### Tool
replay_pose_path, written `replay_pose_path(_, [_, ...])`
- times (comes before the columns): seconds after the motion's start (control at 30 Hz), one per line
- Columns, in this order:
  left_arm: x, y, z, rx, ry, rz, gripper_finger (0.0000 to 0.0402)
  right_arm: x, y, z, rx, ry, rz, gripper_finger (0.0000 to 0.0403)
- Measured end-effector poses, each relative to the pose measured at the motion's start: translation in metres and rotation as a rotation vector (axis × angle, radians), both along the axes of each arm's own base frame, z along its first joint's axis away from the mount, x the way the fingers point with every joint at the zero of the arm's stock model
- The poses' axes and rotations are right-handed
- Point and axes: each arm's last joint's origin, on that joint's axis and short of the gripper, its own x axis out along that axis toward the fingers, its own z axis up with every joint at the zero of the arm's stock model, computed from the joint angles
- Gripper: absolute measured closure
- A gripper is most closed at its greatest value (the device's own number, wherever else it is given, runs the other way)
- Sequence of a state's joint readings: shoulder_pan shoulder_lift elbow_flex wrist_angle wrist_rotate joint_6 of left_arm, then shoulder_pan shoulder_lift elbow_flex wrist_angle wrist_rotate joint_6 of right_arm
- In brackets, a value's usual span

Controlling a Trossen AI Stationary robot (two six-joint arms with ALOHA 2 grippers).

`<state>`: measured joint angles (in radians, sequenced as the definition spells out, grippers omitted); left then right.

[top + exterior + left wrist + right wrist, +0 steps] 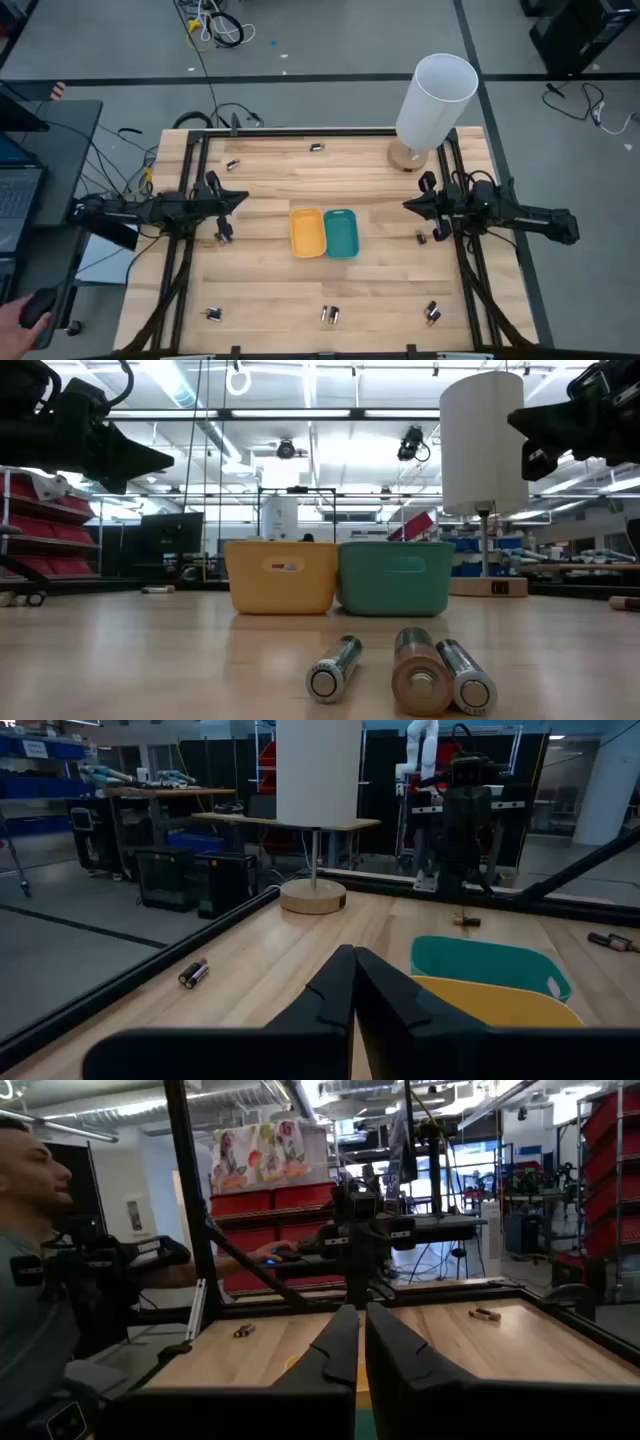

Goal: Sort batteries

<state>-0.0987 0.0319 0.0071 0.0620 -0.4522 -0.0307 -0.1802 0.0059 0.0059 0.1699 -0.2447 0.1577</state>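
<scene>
Batteries lie scattered in ones and pairs on the wooden table: far (317, 147), far left (232, 164), left (224, 237), right (422, 237) and along the near edge (330, 315). Three lie close in the low view (421, 672). A yellow tray (307, 232) and a teal tray (341, 232) stand side by side at the table's middle. My left gripper (243, 197) hovers shut to the left of the trays, pointing level at them (352, 982). My right gripper (408, 204) hovers shut to their right, facing it (360, 1340). Neither holds anything.
A lamp with a tall white shade (432, 100) stands on a round wooden base at the far right corner. Black frame rails (196, 180) run along the table's left, right and far sides. A person (30, 1280) sits at a desk beyond the left edge.
</scene>
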Motion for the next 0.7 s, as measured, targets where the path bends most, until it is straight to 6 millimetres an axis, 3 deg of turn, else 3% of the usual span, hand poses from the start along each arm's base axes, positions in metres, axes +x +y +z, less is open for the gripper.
replay_pose_path(0.7, [0.0000, 0.0000, 0.0016, -0.002, -0.017, 0.000, 0.0380, 0.0000, 0.0000, 0.0001, 0.000, 0.000, 0.000, 0.0392])
